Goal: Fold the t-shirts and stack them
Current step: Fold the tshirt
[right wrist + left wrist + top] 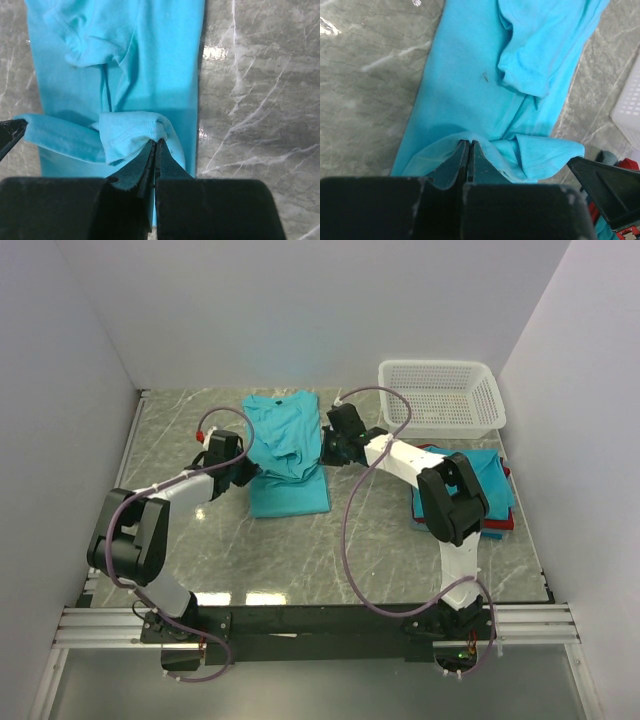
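The teal t-shirt (285, 430), judged soft and limp, is pinched at opposite edges by the left hand (468, 146) and the right hand (155, 143).

walls (300, 310): plain white, enclosing three sides | bench (300, 560): grey-green marble-patterned top with pale veins, glossy | light: bright glare patches near front edge | rail (100, 628): silver metal along near edge

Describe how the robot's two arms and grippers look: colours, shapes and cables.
The left arm and right arm have white links with bulky black joint housings. A purple cable loops along each. The left gripper and right gripper have flat black fingers tapering to points.
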Controlling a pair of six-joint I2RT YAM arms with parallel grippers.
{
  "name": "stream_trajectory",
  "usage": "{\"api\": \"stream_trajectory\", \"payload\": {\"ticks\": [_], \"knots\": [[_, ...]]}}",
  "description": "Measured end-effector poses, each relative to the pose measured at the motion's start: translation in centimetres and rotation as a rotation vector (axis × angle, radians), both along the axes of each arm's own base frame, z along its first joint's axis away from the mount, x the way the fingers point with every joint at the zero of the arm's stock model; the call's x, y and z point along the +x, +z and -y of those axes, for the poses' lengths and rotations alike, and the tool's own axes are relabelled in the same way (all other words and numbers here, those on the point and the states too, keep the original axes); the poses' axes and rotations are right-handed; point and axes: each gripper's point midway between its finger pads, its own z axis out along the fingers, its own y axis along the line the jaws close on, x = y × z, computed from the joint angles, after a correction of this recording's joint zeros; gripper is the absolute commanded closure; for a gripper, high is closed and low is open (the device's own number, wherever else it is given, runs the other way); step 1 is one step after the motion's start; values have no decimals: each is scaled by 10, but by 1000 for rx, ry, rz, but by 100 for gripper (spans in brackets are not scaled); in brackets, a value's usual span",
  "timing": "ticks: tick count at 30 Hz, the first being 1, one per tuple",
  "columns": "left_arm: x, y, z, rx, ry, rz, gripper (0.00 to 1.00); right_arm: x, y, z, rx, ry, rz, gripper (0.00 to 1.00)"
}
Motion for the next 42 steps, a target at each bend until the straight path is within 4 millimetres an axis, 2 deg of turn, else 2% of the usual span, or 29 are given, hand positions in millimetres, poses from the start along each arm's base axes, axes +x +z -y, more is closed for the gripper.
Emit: {"api": "stream_trajectory", "payload": {"ticks": [10,14,16,17,19,20,21,22,24,26,30,32,33,36,38,39,42], "knots": [[7,-4,-9,16,25,-4,100,8,-7,-5,12,8,-14,96],[8,-14,-13,29,29,-24,100,15,-9,-7,18,6,-15,89],[9,-18,-16,32,34,-31,100,18,-7,-8,23,5,-13,83],[9,-19,-17,32,37,-32,99,20,-6,-8,27,5,-12,76],[11,-19,-19,36,44,-27,82,24,-4,-9,36,9,-7,69],[12,-17,-21,38,46,-21,75,25,-3,-10,39,13,-5,57],[14,-17,-22,39,49,-14,66,25,-3,-9,41,13,-7,50],[15,-16,-22,41,51,-9,56,25,-3,-9,42,13,-10,37],[16,-14,-24,43,54,-2,31,25,-3,-9,42,18,-11,29],[16,-9,-25,44,56,10,25,24,-2,-10,46,25,-12,24],[14,14,-28,57,57,52,21,14,0,-7,56,37,-12,19],[12,31,-30,59,60,88,18,2,3,-2,56,49,-13,17],[10,41,-31,59,59,106,13,-5,6,1,59,58,-7,15],[0,72,-33,52,52,165,12,-27,18,3,63,103,19,13],[-11,90,-35,51,43,205,8,-39,26,-4,74,151,47,13],[-19,99,-37,51,39,226,1,-46,29,-11,84,183,62,12],[-43,125,-44,47,42,292,1,-66,31,-38,123,297,88,12]]}}
